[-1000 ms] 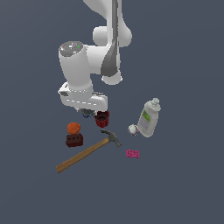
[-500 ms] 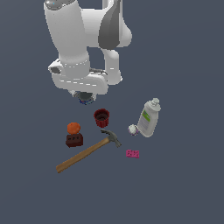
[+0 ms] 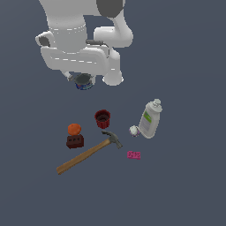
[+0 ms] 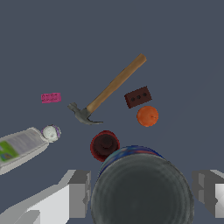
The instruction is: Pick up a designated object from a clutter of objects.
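Grey-topped, blue-banded small round can [image 3: 83, 82] clamped between the jaws of the white gripper [image 3: 82, 79], raised above the bench; dark red cup [image 3: 102, 118] below, contents unclear.

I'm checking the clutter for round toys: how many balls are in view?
2. The orange ball sits against the dark brown block; the small white ball lies beside the white bottle. None seems hidden.

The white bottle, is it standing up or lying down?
Standing up: the white bottle rests on its base beside the small white ball.
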Robot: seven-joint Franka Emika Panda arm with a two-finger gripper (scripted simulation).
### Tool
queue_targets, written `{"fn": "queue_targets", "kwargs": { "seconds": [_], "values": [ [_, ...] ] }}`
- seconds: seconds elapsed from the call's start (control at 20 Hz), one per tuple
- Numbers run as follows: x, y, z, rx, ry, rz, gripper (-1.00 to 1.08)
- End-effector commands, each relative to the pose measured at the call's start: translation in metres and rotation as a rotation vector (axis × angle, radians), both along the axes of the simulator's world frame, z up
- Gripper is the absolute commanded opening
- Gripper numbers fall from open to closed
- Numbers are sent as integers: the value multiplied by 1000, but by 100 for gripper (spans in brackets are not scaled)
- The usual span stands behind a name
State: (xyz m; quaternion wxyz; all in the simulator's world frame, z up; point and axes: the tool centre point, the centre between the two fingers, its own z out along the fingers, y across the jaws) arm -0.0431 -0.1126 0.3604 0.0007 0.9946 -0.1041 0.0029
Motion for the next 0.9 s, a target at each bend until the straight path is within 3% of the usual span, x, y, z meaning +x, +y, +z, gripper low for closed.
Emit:
{"fn": "queue_targets", "kwargs": {
  "seconds": [0.0,0.85],
  "values": [
    [0,1,15,1,2,0,-100],
    [5,1,45,2,5,1,-100]
  ]
}}
